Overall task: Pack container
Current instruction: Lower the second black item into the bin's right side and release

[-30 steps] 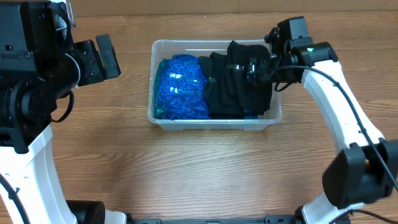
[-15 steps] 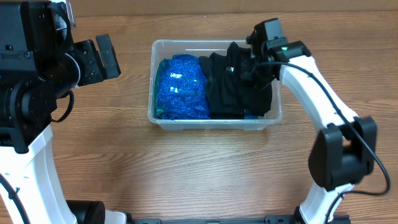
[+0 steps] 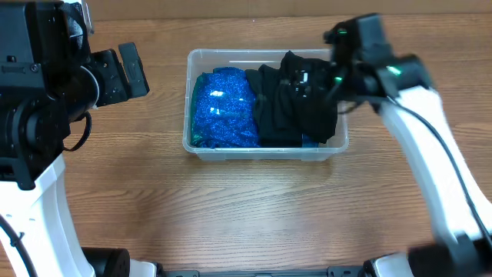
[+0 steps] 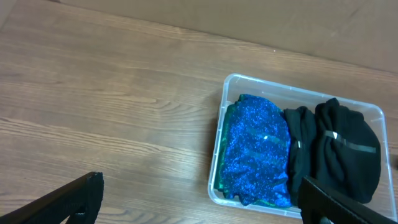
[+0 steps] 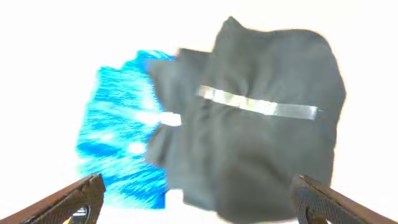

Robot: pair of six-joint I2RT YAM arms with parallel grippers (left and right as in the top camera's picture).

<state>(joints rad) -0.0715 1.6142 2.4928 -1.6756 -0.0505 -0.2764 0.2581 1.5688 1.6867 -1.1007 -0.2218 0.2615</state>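
Blue glittery fabric (image 3: 223, 108) and black clothing (image 3: 296, 111) are held side by side in the container (image 3: 265, 153). The left gripper (image 4: 200, 186) and right gripper (image 5: 199, 190) are spread wide, empty.

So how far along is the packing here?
Done: the blue glittery bundle and the black garment both lie inside the container. In hand: nothing; the right hand hovers open above the black garment, and the left hand is open over bare table. Left: no loose items show on the table, so probably only pressing the clothes down.
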